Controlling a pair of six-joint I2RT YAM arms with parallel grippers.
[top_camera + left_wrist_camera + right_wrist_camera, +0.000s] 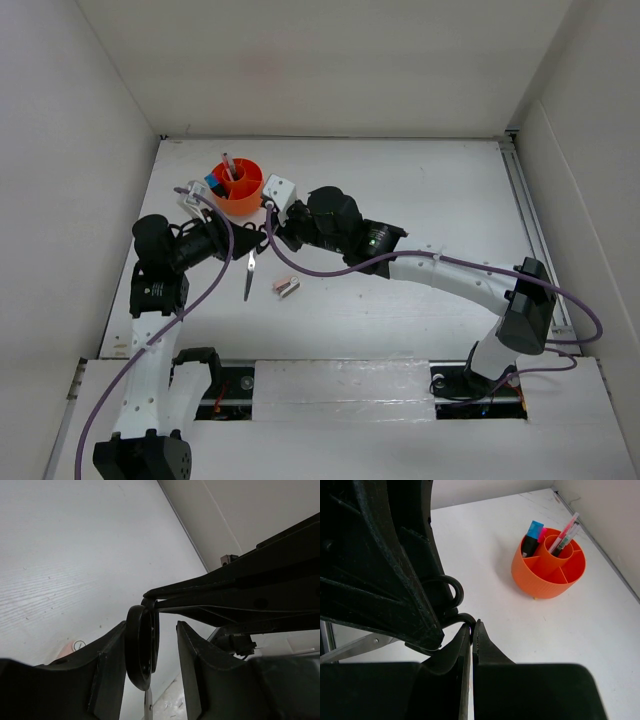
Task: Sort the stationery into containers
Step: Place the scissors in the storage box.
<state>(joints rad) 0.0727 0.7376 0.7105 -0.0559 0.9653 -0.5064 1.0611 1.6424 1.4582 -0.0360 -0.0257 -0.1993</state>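
The black-handled scissors (249,272) hang blades down above the table, held by the handles between both grippers. My right gripper (270,232) is shut on one handle loop (462,617); its jaws (472,625) pinch the loop's rim. My left gripper (151,624) is open, with the other handle ring (140,650) between its fingers, a gap showing on the right side. The orange tub (237,190), just behind the grippers, also shows in the right wrist view (547,577). It holds the blue-capped highlighter (534,534), a pink cap (542,533) and the red pen (564,531).
A small beige item (287,288), stapler or eraser, lies on the table right of the scissors' blades. White walls enclose the table on the left, back and right. A rail (525,215) runs along the right edge.
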